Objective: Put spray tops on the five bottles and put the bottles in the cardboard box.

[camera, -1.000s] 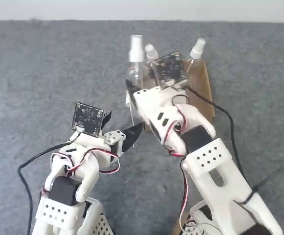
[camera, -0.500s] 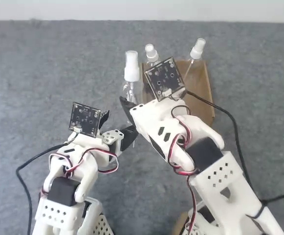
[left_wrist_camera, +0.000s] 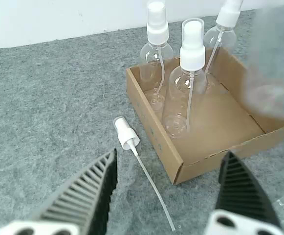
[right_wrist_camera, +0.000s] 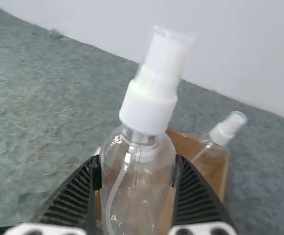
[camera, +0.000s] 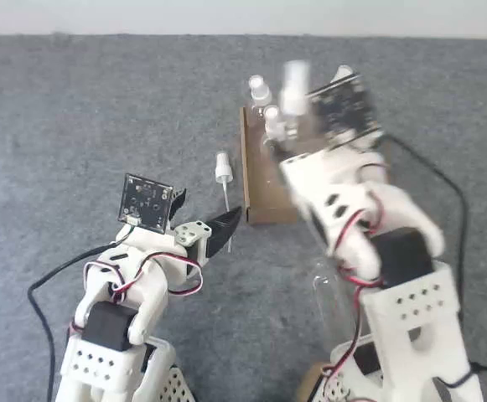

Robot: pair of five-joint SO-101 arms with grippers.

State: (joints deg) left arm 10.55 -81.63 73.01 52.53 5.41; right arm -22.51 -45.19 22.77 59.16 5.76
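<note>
right pincer (right_wrist_camera: pixel 134 171) clamps one capped bottle (right_wrist_camera: pixel 142 147) above the cardboard box (left_wrist_camera: pixel 154 129) holding three standing bottles (left_wrist_camera: pixel 156 54) (left_wrist_camera: pixel 188 83) (left_wrist_camera: pixel 220 36); left pincer (left_wrist_camera: pixel 171 155) gapes over one loose spray top (left_wrist_camera: pixel 126 133).

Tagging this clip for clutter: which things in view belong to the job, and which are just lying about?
Job:
cardboard box
three topped bottles in it
fourth bottle, shut in the right gripper
loose spray top by the open left gripper
fifth bottle beside the right arm

Lying about:
black cable
grey carpet
</note>
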